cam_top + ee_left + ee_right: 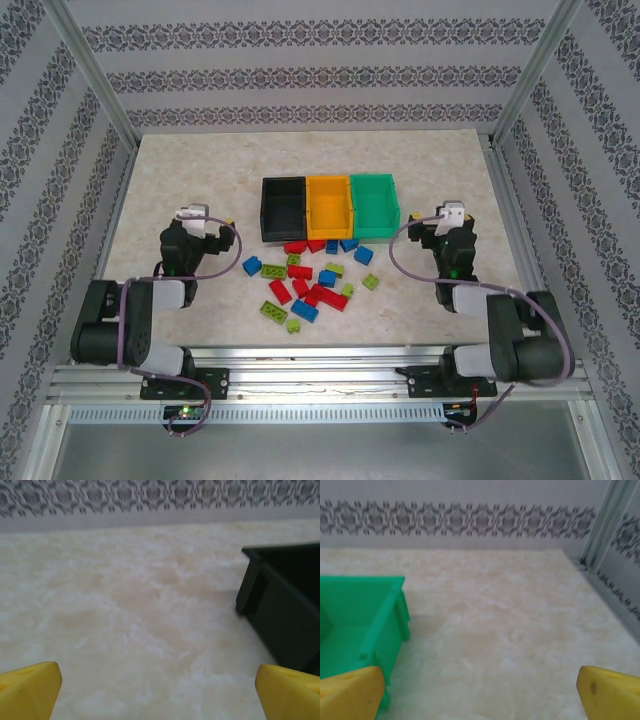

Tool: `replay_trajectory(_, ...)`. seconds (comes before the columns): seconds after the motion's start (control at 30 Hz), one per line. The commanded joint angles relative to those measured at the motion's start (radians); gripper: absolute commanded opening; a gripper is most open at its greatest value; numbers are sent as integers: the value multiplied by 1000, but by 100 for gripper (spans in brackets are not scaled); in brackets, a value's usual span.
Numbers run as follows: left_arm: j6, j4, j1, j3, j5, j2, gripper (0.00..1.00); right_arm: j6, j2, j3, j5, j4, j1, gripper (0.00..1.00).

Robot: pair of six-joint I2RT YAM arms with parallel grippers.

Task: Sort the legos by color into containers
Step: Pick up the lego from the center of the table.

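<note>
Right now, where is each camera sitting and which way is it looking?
Top camera: above and behind the arms, looking down on legos and bins; both arms, left gripper and right gripper open.
Left wrist camera: on the left wrist, faces the far wall; black bin right, left fingertips below.
Right wrist camera: on the right wrist, faces the far wall; green bin left, right fingertips below.
Both wrist views share the tabletop and patterned wall.

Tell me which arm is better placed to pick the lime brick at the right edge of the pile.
Right. The right gripper, open, sits beside the green bin, nearer the lime brick; the left gripper is by the black bin, across the pile.
</note>
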Motion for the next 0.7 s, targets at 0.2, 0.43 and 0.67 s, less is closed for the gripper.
replay_trajectory(0.2,-297,-339,10,21,-138,-288,99,312,-353,13,-63,-375,-36,98)
replay_trajectory(0.43,-477,-600,19,96,123,-334,99,487,-309,190,-372,-678,-48,98)
replay_trajectory(0.67,-552,-833,5,80,283,-457,99,561,-154,204,-476,-650,21,98)
